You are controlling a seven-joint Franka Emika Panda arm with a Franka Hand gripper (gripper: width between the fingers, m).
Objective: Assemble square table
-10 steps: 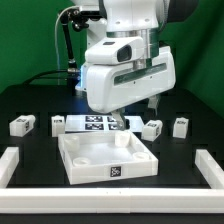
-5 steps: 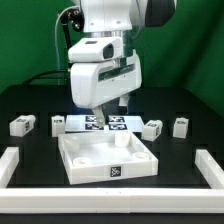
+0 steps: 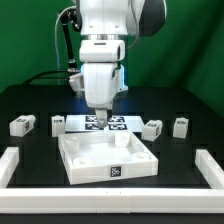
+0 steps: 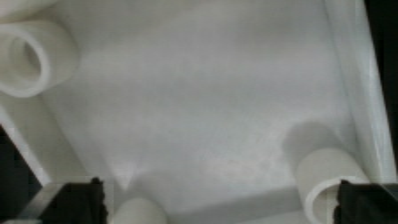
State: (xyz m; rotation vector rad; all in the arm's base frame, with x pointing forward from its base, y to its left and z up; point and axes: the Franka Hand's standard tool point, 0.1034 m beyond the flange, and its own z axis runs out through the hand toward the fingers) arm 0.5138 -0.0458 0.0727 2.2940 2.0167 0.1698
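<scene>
Hovering with the gripper [image 4: 222, 198] spread wide, two dark fingertips [image 4: 80, 196] far apart, pinching nothing. Right beneath it: one slab [image 3: 107, 160], flat on the table [image 3: 35, 105], rim up, filling the wrist view, one tag [image 3: 115, 172] on the near wall. Showing two round sockets [image 4: 22, 60] clearly there, plus a blurred third shape beside one fingertip. Counting four legs [image 3: 22, 124], all loose and clear of the slab: two off to the exterior view's left of the gripper, two to the exterior view's right, well apart from it. Partly hidden behind the gripper, one marker board [image 3: 105, 123]. Nearer the camera than the gripper, one rail [image 3: 110, 207], both ends turned back flat along the table.
</scene>
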